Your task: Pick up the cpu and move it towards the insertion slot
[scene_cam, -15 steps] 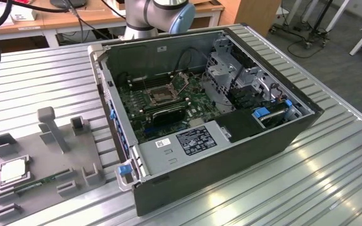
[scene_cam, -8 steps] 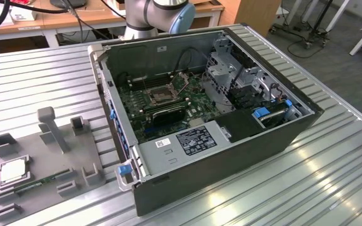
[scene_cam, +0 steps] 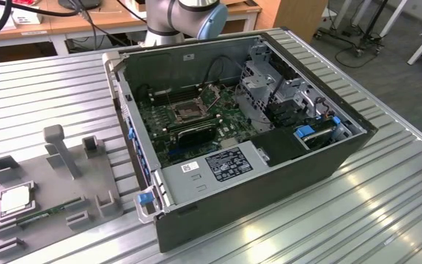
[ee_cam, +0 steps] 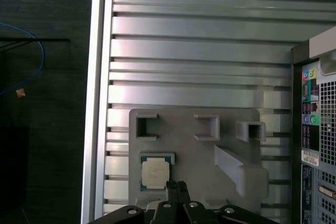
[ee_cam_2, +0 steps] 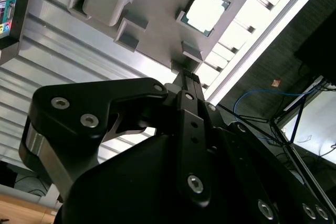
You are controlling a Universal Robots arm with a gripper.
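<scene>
Ribbed silver metal table catching bright glare; dark grey floor beyond; wooden desk behind; blue cable loose on floor.

Exterior view: high, well back, looking obliquely down on the grey holder plate and the open computer case beside it. First wrist view: near, straight down on the plate. Second wrist view: near, slanted across it. All three share the plate's cpu.

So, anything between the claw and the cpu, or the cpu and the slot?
Nothing visible between the claw and the cpu, which lies uncovered in its tray. Toward the insertion slot, the open case's side wall stands between, likely needing a lift over it.
</scene>
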